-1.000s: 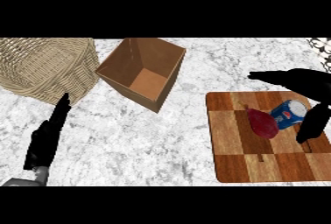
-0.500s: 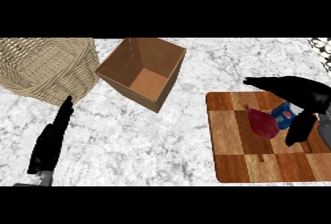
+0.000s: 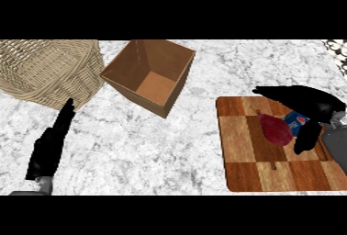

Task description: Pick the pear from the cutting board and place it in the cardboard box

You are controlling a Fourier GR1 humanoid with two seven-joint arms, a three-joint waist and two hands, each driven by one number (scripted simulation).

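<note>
A dark red pear (image 3: 274,129) lies on the chequered wooden cutting board (image 3: 247,156) at the right. My right hand (image 3: 308,103) hovers over the board's far right part, open, its fingers stretched left beyond the pear's far side and its thumb hanging down just right of the pear. The hand partly hides a blue can (image 3: 296,122) lying beside the pear. The open cardboard box (image 3: 150,74) stands at the top centre, left of the board. My left hand (image 3: 51,144) rests open at the lower left, fingers straight.
A woven wicker basket (image 3: 46,69) sits at the upper left, touching the box's left side. Bare marble counter (image 3: 146,151) lies between the left hand and the board.
My right hand has moved left and down over the board, closing in around the pear and covering more of the blue can. The left hand has stayed in place.
</note>
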